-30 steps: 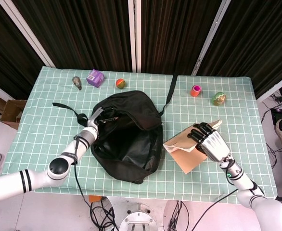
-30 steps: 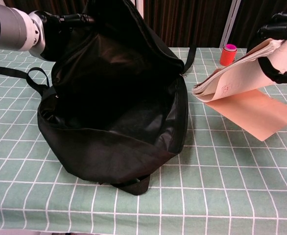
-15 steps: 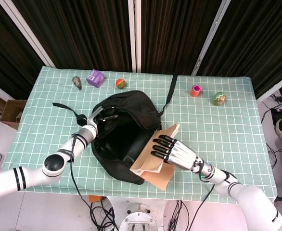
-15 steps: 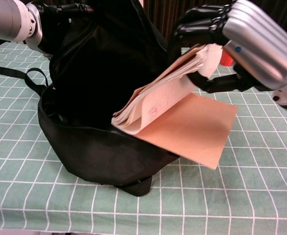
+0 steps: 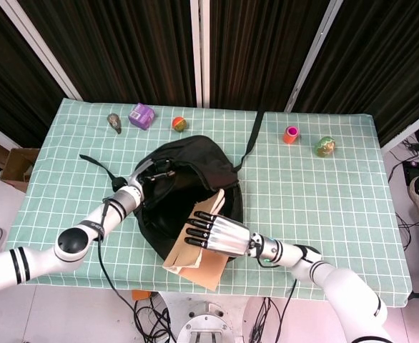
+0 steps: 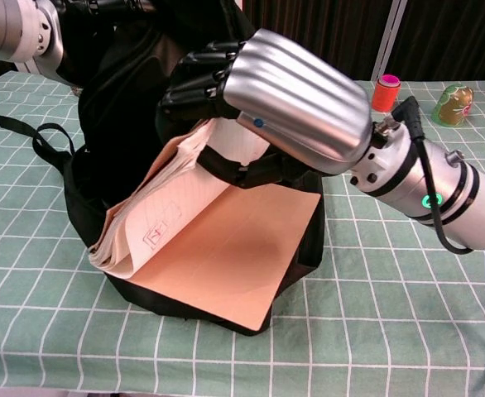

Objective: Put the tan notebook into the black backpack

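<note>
Head view: right hand (image 5: 213,234) grips tan notebook (image 5: 195,256) over the near rim of the black backpack (image 5: 188,193), long axis pointing down-left, mouth just beyond; left hand (image 5: 146,176) holds the far rim up. Chest view: notebook (image 6: 201,248) hangs open, cover drooping outside the bag front, not yet inside.

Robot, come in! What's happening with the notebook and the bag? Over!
Right hand holds tan notebook, hanging open over backpack's front edge. Left hand holds black backpack mouth open. Not inside yet.
</note>
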Tool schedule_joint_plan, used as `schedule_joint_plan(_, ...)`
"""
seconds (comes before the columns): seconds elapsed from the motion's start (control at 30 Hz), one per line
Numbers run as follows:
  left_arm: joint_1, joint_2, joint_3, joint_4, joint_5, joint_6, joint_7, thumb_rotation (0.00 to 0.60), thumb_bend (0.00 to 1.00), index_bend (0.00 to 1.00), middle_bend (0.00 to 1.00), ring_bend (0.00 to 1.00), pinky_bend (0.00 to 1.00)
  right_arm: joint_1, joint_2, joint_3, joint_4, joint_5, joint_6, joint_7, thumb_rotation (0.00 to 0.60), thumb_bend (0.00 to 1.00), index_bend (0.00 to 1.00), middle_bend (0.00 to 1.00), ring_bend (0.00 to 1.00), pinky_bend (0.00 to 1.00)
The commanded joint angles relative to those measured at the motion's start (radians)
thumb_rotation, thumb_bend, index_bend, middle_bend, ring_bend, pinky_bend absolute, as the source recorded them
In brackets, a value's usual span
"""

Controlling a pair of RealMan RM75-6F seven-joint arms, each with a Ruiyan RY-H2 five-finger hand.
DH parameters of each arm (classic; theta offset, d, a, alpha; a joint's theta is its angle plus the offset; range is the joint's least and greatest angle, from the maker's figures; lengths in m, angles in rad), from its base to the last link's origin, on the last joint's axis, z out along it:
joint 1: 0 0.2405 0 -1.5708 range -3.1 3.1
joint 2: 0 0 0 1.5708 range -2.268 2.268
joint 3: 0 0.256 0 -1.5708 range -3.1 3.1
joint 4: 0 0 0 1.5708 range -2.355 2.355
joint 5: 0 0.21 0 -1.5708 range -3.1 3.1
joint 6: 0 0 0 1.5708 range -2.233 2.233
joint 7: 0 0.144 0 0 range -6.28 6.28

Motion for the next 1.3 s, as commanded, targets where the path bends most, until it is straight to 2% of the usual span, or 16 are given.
schedule_joint_plan(0.03, 0.009, 0.019, -0.002, -0.01, 0.007, -0.025, -0.017, 0.6, 0.42, 0.6, 0.64, 0.53, 0.6, 0.037, -0.027, -0.005, 0.06, -0.001, -0.055, -0.004, 0.6, 0.59, 1.0, 0.61, 0.37, 0.48)
schedule_joint_plan(0.43, 0.048, 0.074, -0.02, -0.008, 0.066, -0.133, -0.084, 0.6, 0.42, 0.6, 0.64, 0.48, 0.59, 0.046, -0.061, -0.031, 0.165, 0.04, -0.191, -0.045, 0.6, 0.57, 1.0, 0.66, 0.42, 0.51)
schedule_joint_plan(0.63, 0.085, 0.086, -0.063, -0.014, 0.137, -0.188, -0.112, 0.6, 0.43, 0.6, 0.64, 0.42, 0.35, 0.035, -0.076, -0.036, 0.162, 0.068, -0.254, -0.075, 0.6, 0.55, 1.0, 0.68, 0.44, 0.55)
schedule_joint_plan(0.73, 0.091, 0.089, -0.065, -0.017, 0.169, -0.176, -0.113, 0.6, 0.43, 0.6, 0.62, 0.4, 0.32, 0.037, -0.085, -0.025, 0.15, 0.091, -0.289, -0.093, 0.6, 0.55, 1.0, 0.68, 0.44, 0.55)
schedule_joint_plan(0.8, 0.094, 0.089, -0.063, -0.023, 0.185, -0.159, -0.114, 0.6, 0.43, 0.6, 0.6, 0.35, 0.32, 0.038, -0.086, -0.018, 0.138, 0.103, -0.3, -0.092, 0.6, 0.55, 1.0, 0.69, 0.44, 0.55)
schedule_joint_plan(0.9, 0.117, 0.096, -0.074, -0.039, 0.222, -0.179, -0.123, 0.6, 0.43, 0.62, 0.49, 0.26, 0.33, 0.029, -0.088, -0.009, 0.134, 0.129, -0.343, -0.119, 0.6, 0.55, 1.0, 0.69, 0.45, 0.55)
schedule_joint_plan(1.03, 0.133, 0.094, -0.074, -0.051, 0.246, -0.161, -0.138, 0.6, 0.43, 0.63, 0.36, 0.2, 0.34, 0.022, -0.098, 0.005, 0.129, 0.159, -0.387, -0.145, 0.6, 0.54, 1.0, 0.69, 0.44, 0.54)
schedule_joint_plan(1.1, 0.139, 0.094, -0.074, -0.055, 0.254, -0.156, -0.146, 0.6, 0.43, 0.64, 0.26, 0.14, 0.34, 0.018, -0.105, 0.013, 0.132, 0.173, -0.401, -0.153, 0.6, 0.54, 1.0, 0.68, 0.43, 0.53)
schedule_joint_plan(1.3, 0.155, 0.099, -0.073, -0.073, 0.296, -0.161, -0.157, 0.6, 0.44, 0.67, 0.15, 0.08, 0.34, 0.018, -0.148, 0.062, 0.149, 0.237, -0.469, -0.225, 0.6, 0.52, 0.98, 0.66, 0.41, 0.53)
